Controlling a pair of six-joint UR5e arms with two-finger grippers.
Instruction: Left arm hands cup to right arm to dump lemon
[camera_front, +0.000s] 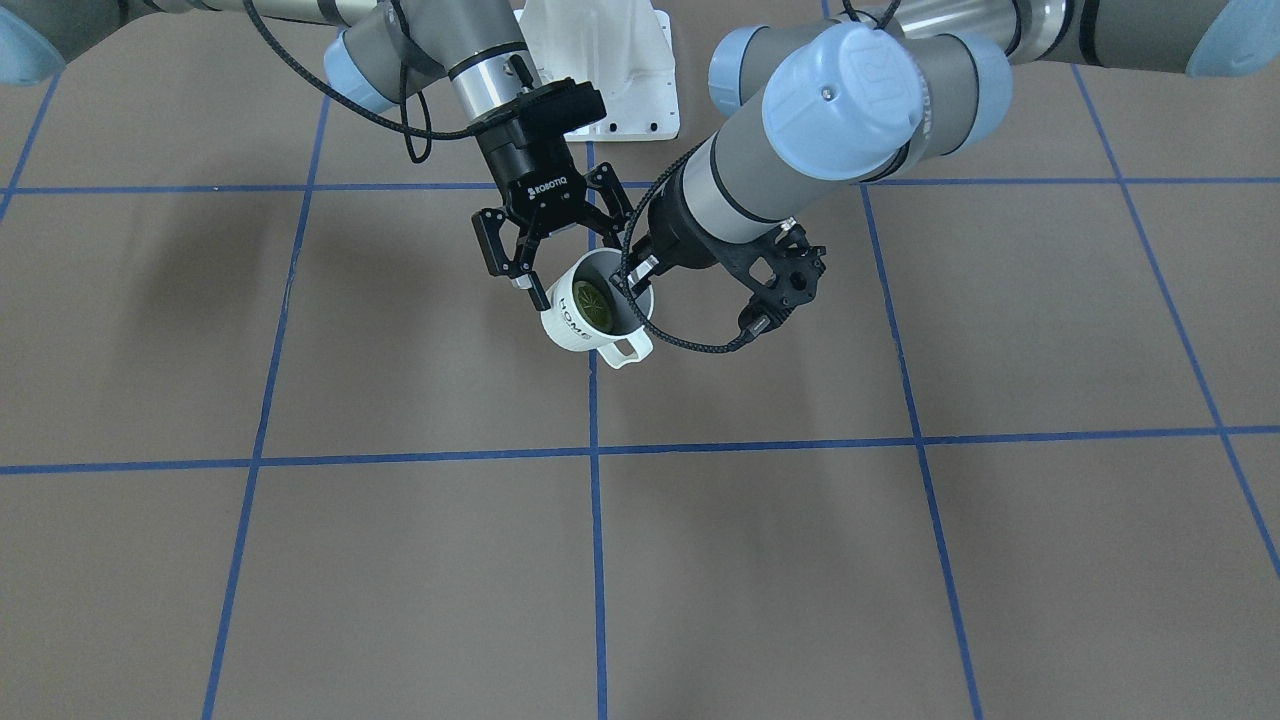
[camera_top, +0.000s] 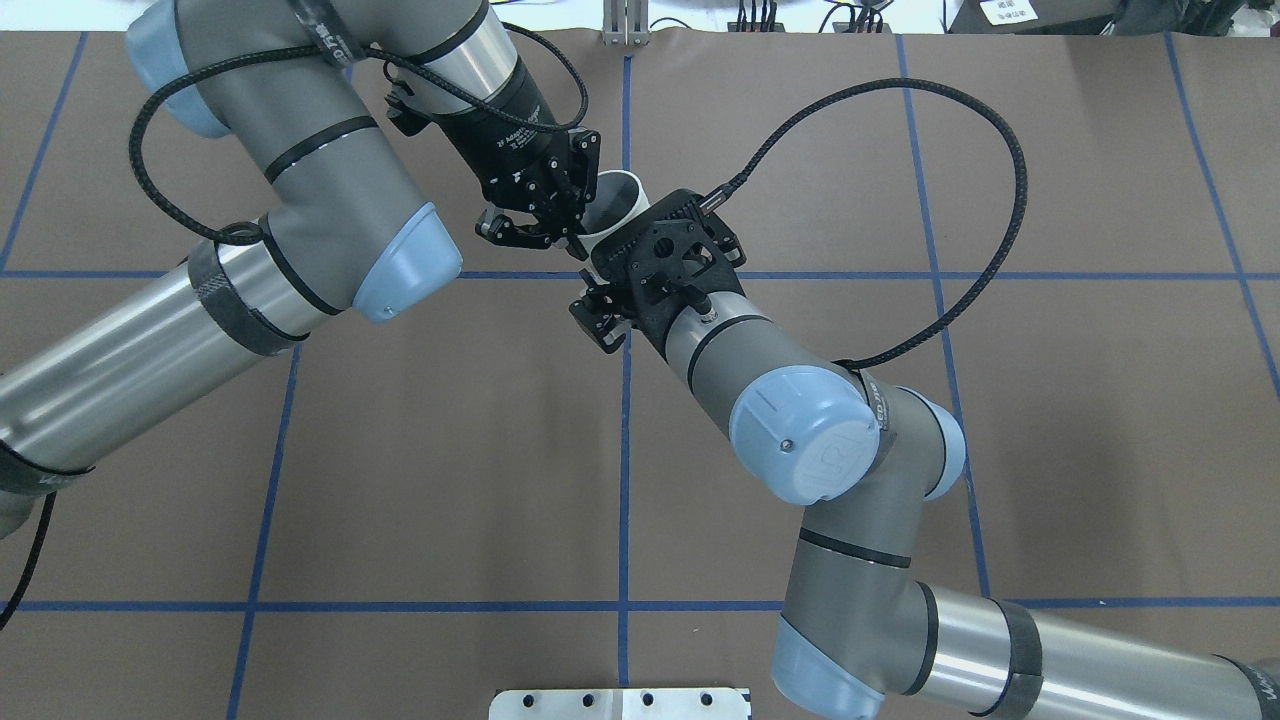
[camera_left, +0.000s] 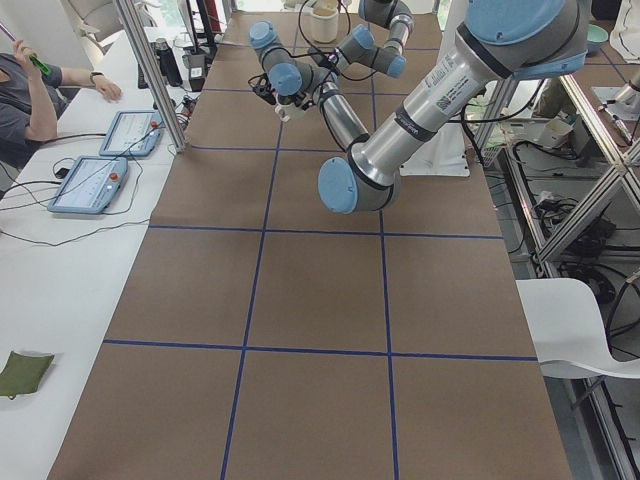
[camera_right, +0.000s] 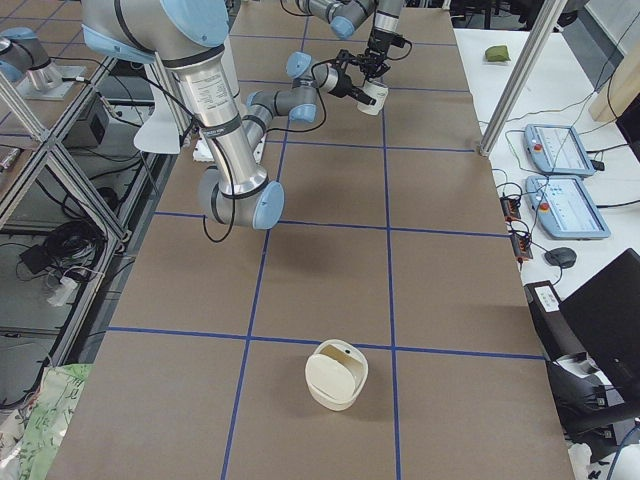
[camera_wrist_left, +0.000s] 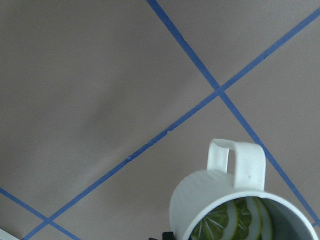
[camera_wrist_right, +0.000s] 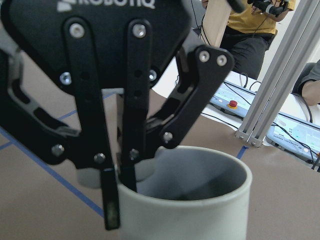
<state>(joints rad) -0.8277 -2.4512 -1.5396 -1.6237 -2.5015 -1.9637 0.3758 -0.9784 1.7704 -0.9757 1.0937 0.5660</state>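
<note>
The off-white cup (camera_front: 572, 328) with "HOME" lettering hangs tilted above the table's middle, handle low. The yellow-green lemon (camera_front: 590, 305) lies inside it. My left gripper (camera_front: 632, 275), on the arm with the looping cable, is shut on the cup's rim. My right gripper (camera_front: 555, 280), lettered ROBOTIQ, comes from above. In the right wrist view my left gripper pinches the cup's (camera_wrist_right: 200, 205) wall, one finger inside, one outside. The left wrist view shows the cup (camera_wrist_left: 215, 200) and lemon (camera_wrist_left: 235, 220) at its bottom edge. From overhead only the cup's rim (camera_top: 622, 200) shows between the wrists.
The brown table has a blue tape grid. The white robot base plate (camera_front: 610, 70) lies just behind the grippers. A cream round container (camera_right: 335, 375) stands at the table's end on the robot's right. Operators, tablets (camera_left: 95, 180) and aluminium posts (camera_right: 520, 70) line the far side.
</note>
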